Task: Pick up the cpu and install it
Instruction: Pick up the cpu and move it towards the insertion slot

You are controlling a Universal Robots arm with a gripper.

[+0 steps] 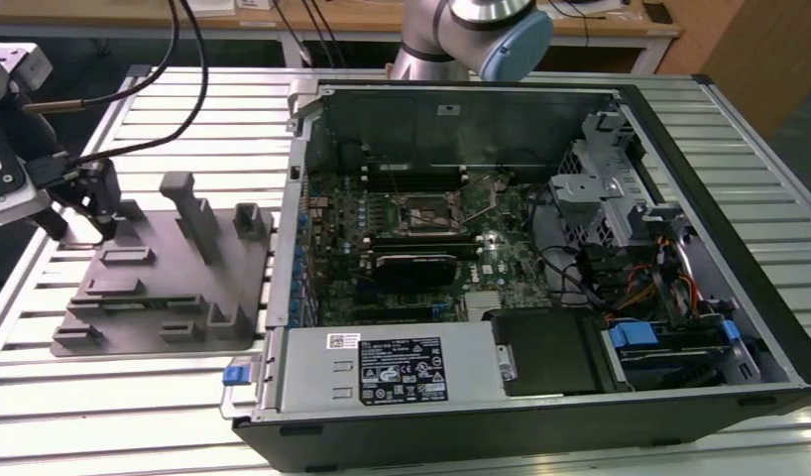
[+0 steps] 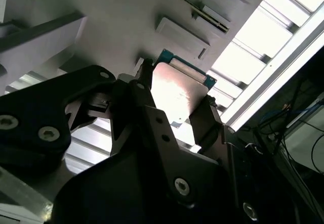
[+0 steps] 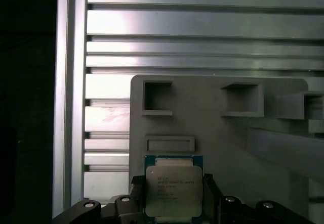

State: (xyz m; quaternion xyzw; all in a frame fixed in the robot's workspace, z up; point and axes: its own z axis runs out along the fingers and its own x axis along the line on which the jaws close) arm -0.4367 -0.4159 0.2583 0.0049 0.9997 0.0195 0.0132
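In both wrist views the cpu (image 3: 173, 187) (image 2: 178, 88), a small flat square chip with a silvery top and a green rim, lies between my two black fingers (image 3: 209, 193) (image 2: 203, 117). The jaws press against its two opposite sides, so my gripper (image 3: 173, 199) (image 2: 174, 96) is shut on it. It sits low over the grey tray (image 3: 223, 148), just beside a shallow rectangular recess. In the exterior view my gripper (image 1: 81, 236) hangs at the far corner of the tray (image 1: 155, 297), on the exterior view's left. The motherboard socket (image 1: 429, 210) with its metal lever lies inside the open computer case.
Upright blocks (image 1: 194, 213) rise from the tray close to my gripper. The open computer case (image 1: 538, 248) stands at the exterior view's right, its wall edge (image 1: 297, 198) between tray and socket. Cables (image 1: 128, 79) trail over the slatted metal table (image 1: 141, 397).
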